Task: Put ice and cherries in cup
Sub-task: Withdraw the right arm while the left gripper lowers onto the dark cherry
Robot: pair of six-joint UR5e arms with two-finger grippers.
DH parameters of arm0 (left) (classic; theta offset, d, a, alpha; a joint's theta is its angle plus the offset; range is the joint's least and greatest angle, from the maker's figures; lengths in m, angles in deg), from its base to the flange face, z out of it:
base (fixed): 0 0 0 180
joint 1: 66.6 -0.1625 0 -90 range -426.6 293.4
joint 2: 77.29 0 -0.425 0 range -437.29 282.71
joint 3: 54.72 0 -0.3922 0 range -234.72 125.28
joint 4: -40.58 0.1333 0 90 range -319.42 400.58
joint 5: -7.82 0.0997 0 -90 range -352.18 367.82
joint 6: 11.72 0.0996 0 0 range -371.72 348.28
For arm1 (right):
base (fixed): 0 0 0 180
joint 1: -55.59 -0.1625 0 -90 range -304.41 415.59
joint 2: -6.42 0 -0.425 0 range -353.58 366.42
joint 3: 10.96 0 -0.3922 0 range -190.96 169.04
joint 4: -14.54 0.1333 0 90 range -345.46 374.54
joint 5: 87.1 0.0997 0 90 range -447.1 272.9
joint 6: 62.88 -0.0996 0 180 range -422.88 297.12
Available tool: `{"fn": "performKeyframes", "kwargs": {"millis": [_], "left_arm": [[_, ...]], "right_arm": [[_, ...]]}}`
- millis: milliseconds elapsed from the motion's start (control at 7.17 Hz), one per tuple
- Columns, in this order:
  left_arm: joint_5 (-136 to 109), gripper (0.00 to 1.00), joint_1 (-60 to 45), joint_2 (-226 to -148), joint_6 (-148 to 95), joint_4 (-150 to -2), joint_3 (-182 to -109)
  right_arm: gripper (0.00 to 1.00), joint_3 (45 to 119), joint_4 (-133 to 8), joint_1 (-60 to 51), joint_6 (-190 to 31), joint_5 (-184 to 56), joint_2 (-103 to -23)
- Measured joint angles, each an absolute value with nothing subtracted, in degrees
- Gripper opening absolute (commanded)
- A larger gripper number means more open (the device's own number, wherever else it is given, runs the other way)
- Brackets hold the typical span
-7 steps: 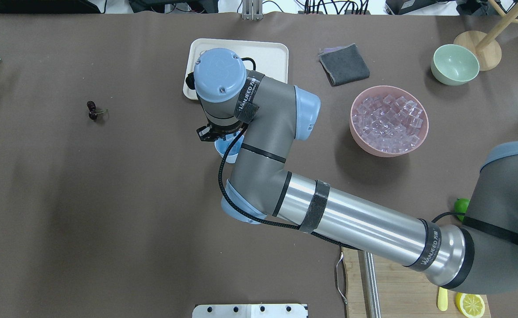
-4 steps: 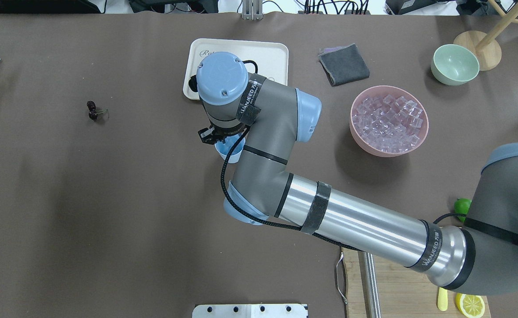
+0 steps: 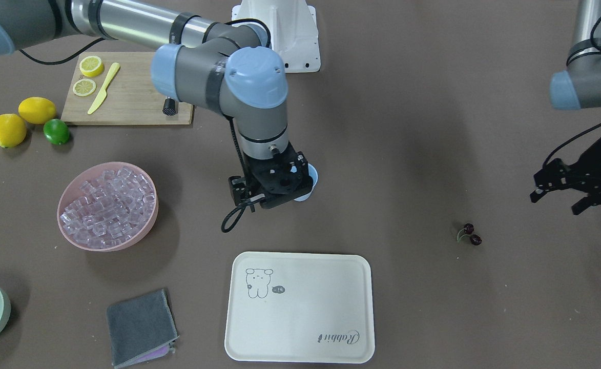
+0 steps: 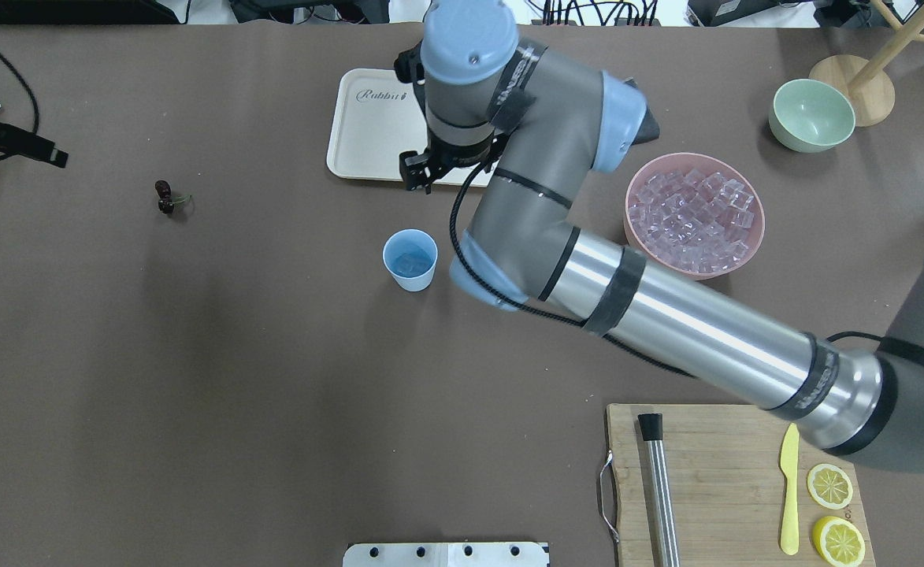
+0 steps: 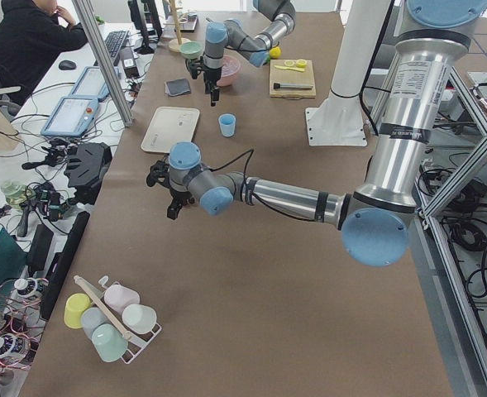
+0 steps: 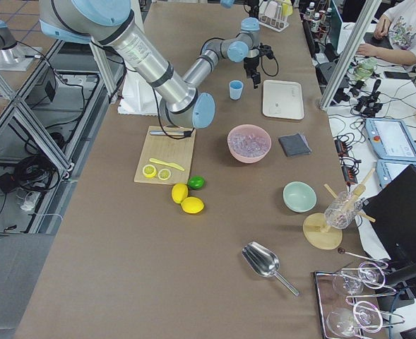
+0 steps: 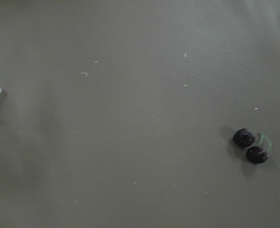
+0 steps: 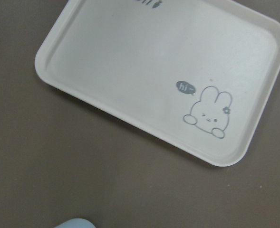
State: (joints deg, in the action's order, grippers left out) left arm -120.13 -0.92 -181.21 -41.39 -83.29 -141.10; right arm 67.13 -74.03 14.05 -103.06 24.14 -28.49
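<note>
The light blue cup (image 4: pixel 410 260) stands upright in the middle of the table with ice cubes in its bottom. It is partly hidden behind my right gripper in the front view (image 3: pixel 312 180). The rest of the ice (image 4: pixel 694 213) fills the pink bowl (image 4: pixel 636 236) to its right. The cherries (image 4: pixel 165 197) lie on the table far left, and also show in the left wrist view (image 7: pixel 250 145). My right gripper (image 3: pixel 274 187) hangs open and empty above the table between cup and tray. My left gripper (image 3: pixel 556 202) is open, up and to the side of the cherries.
A cream tray (image 4: pixel 367 134) lies beyond the cup, under my right wrist. A grey cloth (image 3: pixel 141 325) and a pale green bowl (image 4: pixel 812 114) sit at the far right. A cutting board (image 4: pixel 729 472) with lemon slices, a knife and a metal rod is near right, with a lime (image 3: pixel 56 131) beside it.
My right arm has risen off the cup and swung toward the tray, uncovering the cup with ice in it. My left gripper has come into view at the left edge.
</note>
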Motion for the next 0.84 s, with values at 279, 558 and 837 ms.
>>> {"fn": "performKeyframes", "kwargs": {"millis": [279,558,837], "left_arm": [[-114.20,0.97,-9.42,-186.50,-46.95,-83.21,-137.57],[-112.16,0.97,-12.80,-188.65,-48.69,-84.90,-134.20],[-111.71,0.97,-13.54,-188.74,-49.08,-85.32,-133.45]], "right_arm": [[0.90,72.35,-74.11,0.79,-89.29,36.03,-38.24],[0.91,75.35,-74.05,-11.89,-68.45,43.46,-50.49],[0.91,76.83,-74.13,-22.81,-51.61,48.89,-60.00]]}}
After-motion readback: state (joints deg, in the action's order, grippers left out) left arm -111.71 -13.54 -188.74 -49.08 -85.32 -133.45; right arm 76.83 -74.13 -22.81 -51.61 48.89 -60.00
